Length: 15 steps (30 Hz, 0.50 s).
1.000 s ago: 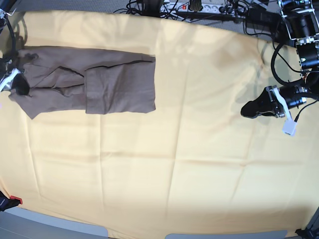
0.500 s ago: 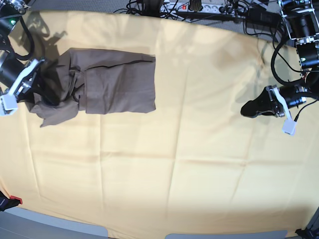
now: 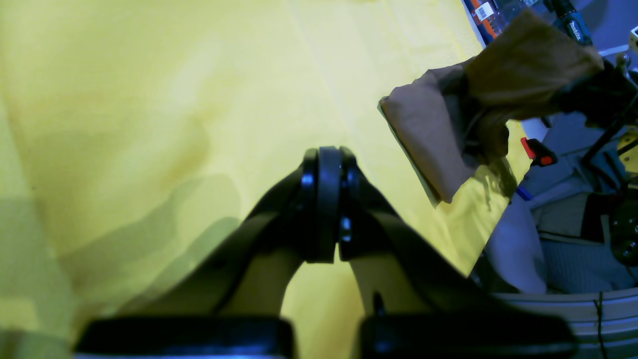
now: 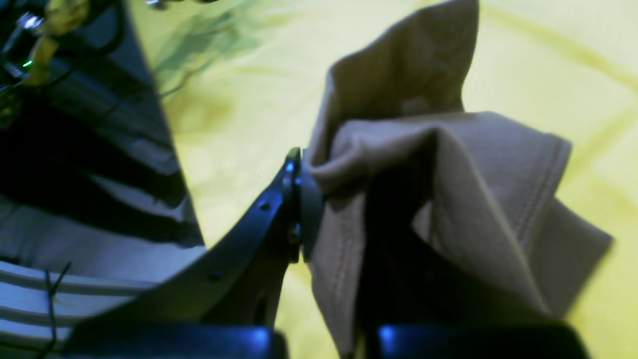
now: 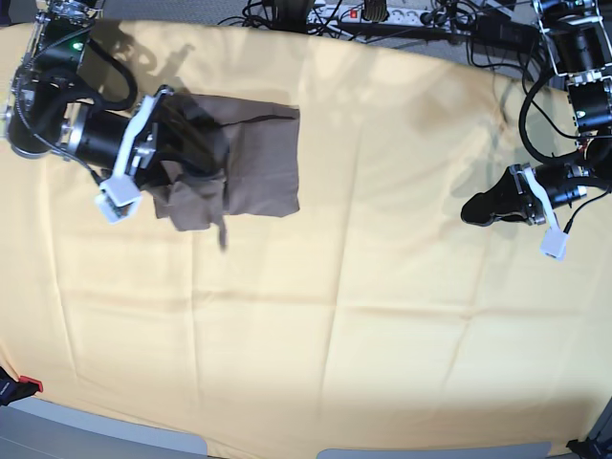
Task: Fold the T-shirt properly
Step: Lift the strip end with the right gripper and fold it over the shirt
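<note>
**Carrying the fold across**

The danger is slippage: my right claw (image 4: 304,209) pinches only a bunched edge of the soft taupe short-sleeved T-shirt (image 5: 244,158), and loose fabric droops below it. If that hanging flap drags on the pale-yellow cloth (image 5: 363,306) covering the bench, I reckon the fold will land crooked or wrinkled. The rest of the shirt lies flat just ahead of this claw. My left claw (image 3: 324,209) hovers well apart from the shirt, pressed together on nothing, above bare cloth.

Wrist views blurred, yellow-tinted; base view bright, edges bowed.
</note>
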Available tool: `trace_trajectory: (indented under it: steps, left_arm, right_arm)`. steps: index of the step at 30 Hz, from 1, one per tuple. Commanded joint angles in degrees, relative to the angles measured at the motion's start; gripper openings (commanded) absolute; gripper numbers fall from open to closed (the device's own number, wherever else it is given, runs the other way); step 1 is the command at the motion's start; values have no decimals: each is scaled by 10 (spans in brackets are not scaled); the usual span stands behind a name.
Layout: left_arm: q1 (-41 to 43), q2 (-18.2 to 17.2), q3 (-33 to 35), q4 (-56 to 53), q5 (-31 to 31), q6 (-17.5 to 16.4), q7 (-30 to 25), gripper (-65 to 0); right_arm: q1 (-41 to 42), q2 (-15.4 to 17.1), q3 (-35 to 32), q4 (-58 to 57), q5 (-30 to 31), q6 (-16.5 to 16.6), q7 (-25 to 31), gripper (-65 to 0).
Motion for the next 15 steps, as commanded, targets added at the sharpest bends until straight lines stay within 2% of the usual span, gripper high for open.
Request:
trace_trajectory:
  steps: [1, 5, 8, 15]
  left_arm:
    - [-9, -11, -4, 10, -14, -2, -10, -650]
    - [-8, -9, -4, 10, -14, -2, -10, -650]
    - [-8, -6, -4, 10, -14, -1, -10, -650]
    - [-8, -3, -4, 10, -14, -2, -10, -650]
  right_arm:
    - [9, -1, -11, 9, -1, 3, 21, -650]
    - [17, -20, -62, 9, -94, 3, 79, -650]
    - [27, -23, -96, 8, -167, 3, 124, -650]
    - [34, -29, -182, -3, -235, 3, 129, -650]
